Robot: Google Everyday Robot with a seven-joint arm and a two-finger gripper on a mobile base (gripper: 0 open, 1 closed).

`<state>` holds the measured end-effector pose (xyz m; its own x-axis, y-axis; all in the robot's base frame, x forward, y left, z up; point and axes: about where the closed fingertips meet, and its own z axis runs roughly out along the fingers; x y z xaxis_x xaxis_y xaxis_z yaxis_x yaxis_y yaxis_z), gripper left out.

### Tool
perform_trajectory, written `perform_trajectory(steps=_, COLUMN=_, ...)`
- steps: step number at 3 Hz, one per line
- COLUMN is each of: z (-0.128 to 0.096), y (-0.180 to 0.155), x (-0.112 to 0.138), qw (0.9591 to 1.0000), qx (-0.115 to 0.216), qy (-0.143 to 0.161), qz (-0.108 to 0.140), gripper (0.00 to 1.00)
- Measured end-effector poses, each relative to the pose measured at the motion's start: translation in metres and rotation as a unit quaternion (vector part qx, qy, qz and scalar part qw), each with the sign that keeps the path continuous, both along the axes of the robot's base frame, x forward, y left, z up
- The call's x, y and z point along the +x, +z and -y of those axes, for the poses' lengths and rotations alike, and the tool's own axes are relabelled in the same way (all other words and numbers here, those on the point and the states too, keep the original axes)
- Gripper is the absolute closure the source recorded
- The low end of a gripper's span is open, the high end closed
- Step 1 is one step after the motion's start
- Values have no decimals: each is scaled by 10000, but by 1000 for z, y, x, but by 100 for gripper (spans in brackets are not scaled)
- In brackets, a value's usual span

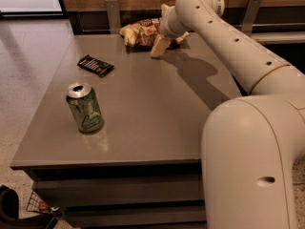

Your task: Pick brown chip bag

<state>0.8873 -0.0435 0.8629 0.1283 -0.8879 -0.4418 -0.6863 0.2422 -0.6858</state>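
Camera view: claw (167, 41) partly hides brown chip bag (138, 32) (far end of table (143, 123)).

The cream arm (228, 37) stretches from its bulky near-right end across to the far side, with the wrist bent downward. The gripper (164, 41) hangs low over the far edge of the surface (143, 109), angled down and leftward.
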Motion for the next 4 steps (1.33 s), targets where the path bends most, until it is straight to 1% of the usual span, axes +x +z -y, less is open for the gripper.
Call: perform_trajectory(steps=4, z=0, y=1, x=0, qw=10000, qx=1, qy=0, qz=1, gripper=0)
